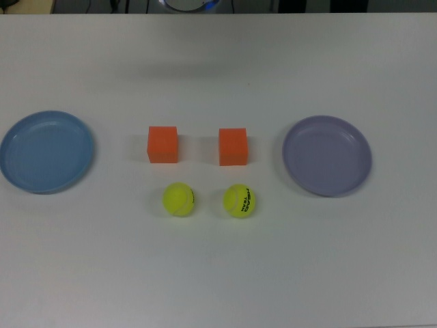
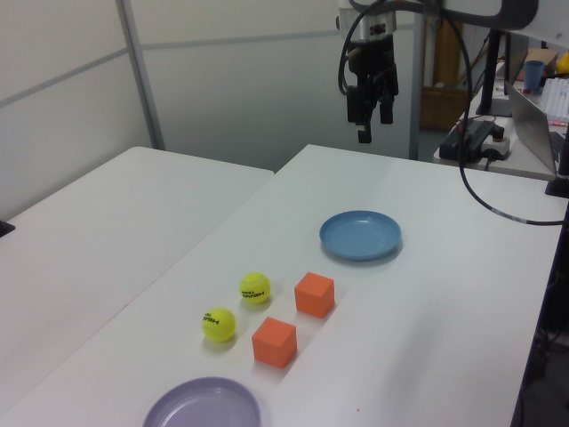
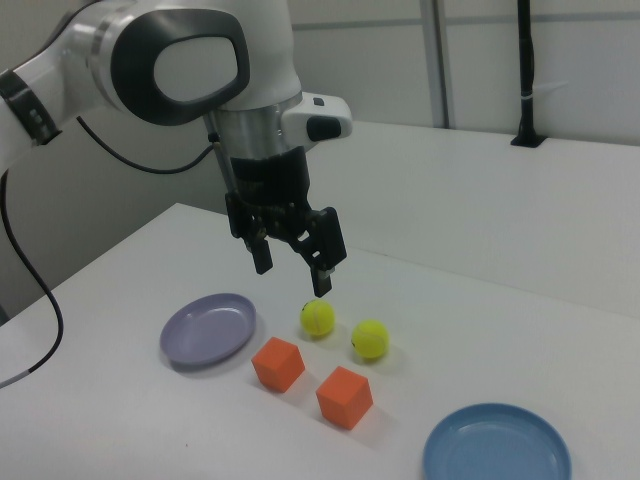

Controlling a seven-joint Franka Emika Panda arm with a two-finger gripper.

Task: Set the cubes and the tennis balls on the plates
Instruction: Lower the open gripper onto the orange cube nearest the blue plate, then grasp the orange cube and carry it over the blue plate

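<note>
End effector [image 3: 291,258] is high above the table [image 1: 218,273], fingers spread, nothing between them. Not touching anything.

Layout in the top view: two orange cubes side by side mid-table, left cube [image 1: 162,144] and right cube [image 1: 233,146], with the two tennis balls just below them, left ball [image 1: 179,199] and right ball [image 1: 240,201]. Blue plate [image 1: 46,152] sits well off to the top view's left, lavender plate [image 1: 327,156] well off to the top view's right. Both plates bare, nothing placed yet, so I'd call the task at its start.

The relation that counts: in the left view the end effector [image 2: 372,111] hangs over the far end of the table, beyond the blue plate [image 2: 360,235], with the cube/ball cluster well nearer the camera. So every object lies down and away from it, past the blue plate. The right view makes it look over the balls, but I read that as perspective; it's well clear in height.

Cubes have no long axis; their faces run roughly square to the table edges in the top view, so a finger line across flat faces should seat fine. Balls will roll if nudged.

My guess: the cube [image 2: 315,294] next to the blue plate is the shortest reach and shortest carry.
</note>
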